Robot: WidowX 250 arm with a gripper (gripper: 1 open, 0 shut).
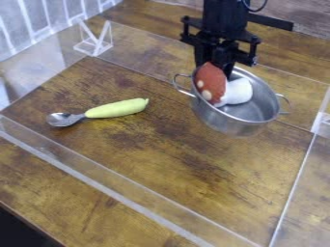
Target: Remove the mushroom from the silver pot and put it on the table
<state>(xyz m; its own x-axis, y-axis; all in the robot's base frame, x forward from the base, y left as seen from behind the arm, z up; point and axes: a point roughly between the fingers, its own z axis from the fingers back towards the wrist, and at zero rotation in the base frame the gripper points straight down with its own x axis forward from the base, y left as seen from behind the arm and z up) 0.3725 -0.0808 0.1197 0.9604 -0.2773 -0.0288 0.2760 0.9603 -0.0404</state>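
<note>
Pointing straight down, the hand [219,69] is clenched on the mushroom [218,86], gripping it where cap and stem meet, so that the reddish-brown cap lies to the left of the fingers and the white stem to the right. That grip suits a straight lift out of a deep vessel. Yet the silver pot [246,108] sits tilted just beneath and around the mushroom, its near rim raised, and I judge the pot is caught on the toy or the hand rather than resting flat on the tabletop [154,145]. Well off to the hand's lower left lies a small spoon [65,119] with a thick yellow-green handle, leaving bare wood between for a set-down.
</note>
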